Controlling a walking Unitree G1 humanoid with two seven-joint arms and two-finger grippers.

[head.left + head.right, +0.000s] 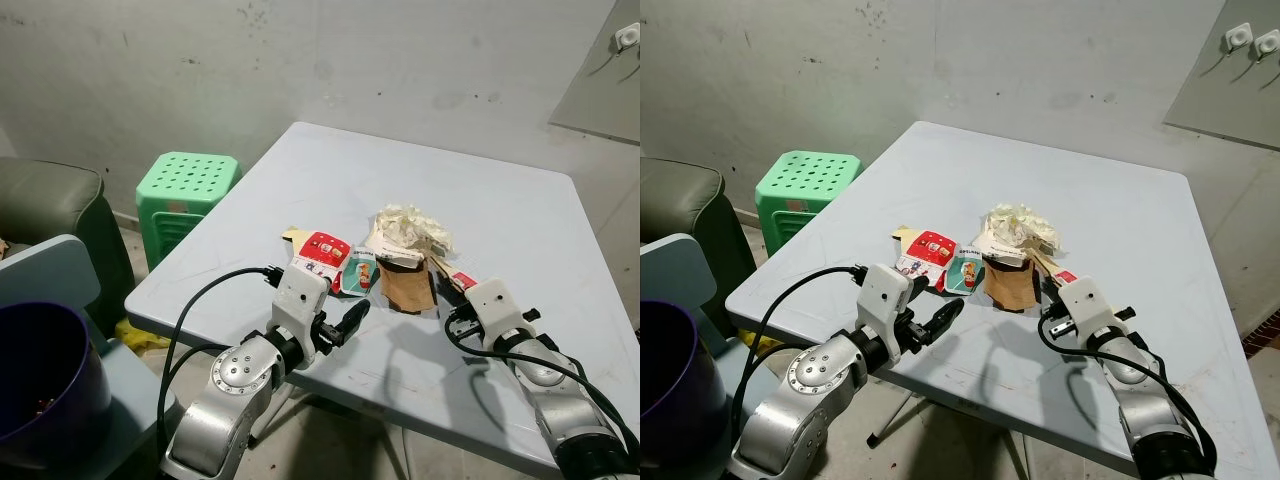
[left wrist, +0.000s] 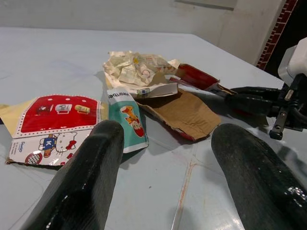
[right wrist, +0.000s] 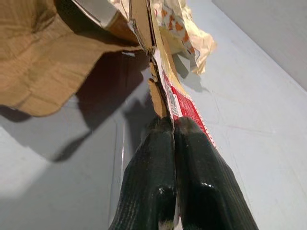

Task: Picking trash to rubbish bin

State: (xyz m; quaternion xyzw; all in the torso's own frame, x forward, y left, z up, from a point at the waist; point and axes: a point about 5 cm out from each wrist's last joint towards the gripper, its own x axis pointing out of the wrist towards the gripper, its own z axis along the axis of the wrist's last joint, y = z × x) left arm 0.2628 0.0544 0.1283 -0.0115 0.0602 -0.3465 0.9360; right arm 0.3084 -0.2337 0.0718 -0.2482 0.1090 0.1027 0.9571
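Pale grey-blue square table (image 1: 520, 230) carries a small heap of trash near its front edge: a bent red-and-white cartoon-printed snack packet (image 1: 320, 252), a small teal sachet (image 1: 358, 272) just beside it, a torn brown corrugated cardboard piece (image 1: 408, 285), and a crumpled cream paper wrapper (image 1: 410, 228) resting on the cardboard's far end. The right gripper (image 3: 169, 125) is closed, its two black fingers pressed together on the edge of a thin red-and-white card strip (image 3: 178, 98) that runs up under the wrapper. The left gripper (image 2: 165, 143) stands spread wide, empty, low over the table just short of the teal sachet and the cartoon packet. A dark purple round plastic bin (image 1: 40, 380) sits low at the robot's left, beside the table. Risks, as I judge them: the right pinch is on the very margin of the strip, so a lift could let it slide out; the strip is tucked under the wrapper and cardboard, so pulling may drag or scatter those pieces off the table. The packets lie bent, with edges raised off the surface, but the left fingers may still skid over them without catching an edge. The bin is well to the left, so a carry from the right side crosses the other arm.
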